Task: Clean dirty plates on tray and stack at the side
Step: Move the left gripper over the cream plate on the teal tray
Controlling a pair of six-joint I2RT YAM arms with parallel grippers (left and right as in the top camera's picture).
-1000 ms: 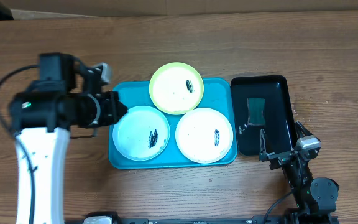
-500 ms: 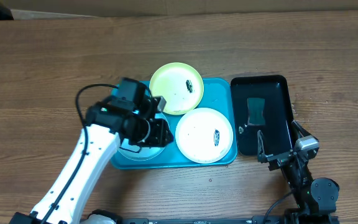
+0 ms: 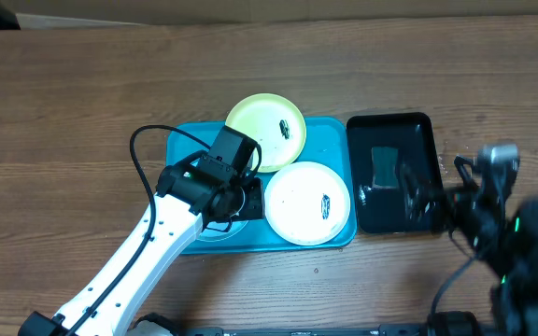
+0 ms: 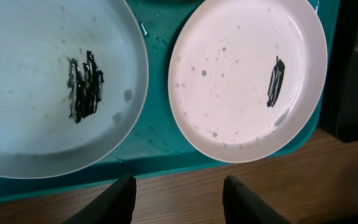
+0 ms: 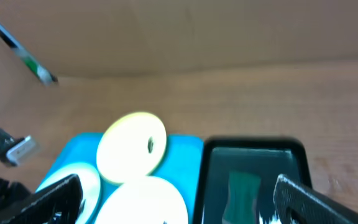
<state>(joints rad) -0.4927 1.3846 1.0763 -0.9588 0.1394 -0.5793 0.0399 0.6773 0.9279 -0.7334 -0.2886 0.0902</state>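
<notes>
Left arm has swung in over the tray point(image 3: 330, 140) since a second ago, and the right arm has lifted, now blurry. The left end effector point(image 4: 179, 202) and right end effector point(image 5: 179, 205) both gape, holding nothing. Light blue plate point(image 4: 42, 87), white plate point(image 4: 241, 74) and lime-green plate point(image 3: 265, 133) sit on the tray, dark-smeared. Brown wood-grain bench point(image 3: 63, 84), tan backdrop point(image 5: 166, 31), black tray point(image 3: 409, 131) just beside.
</notes>
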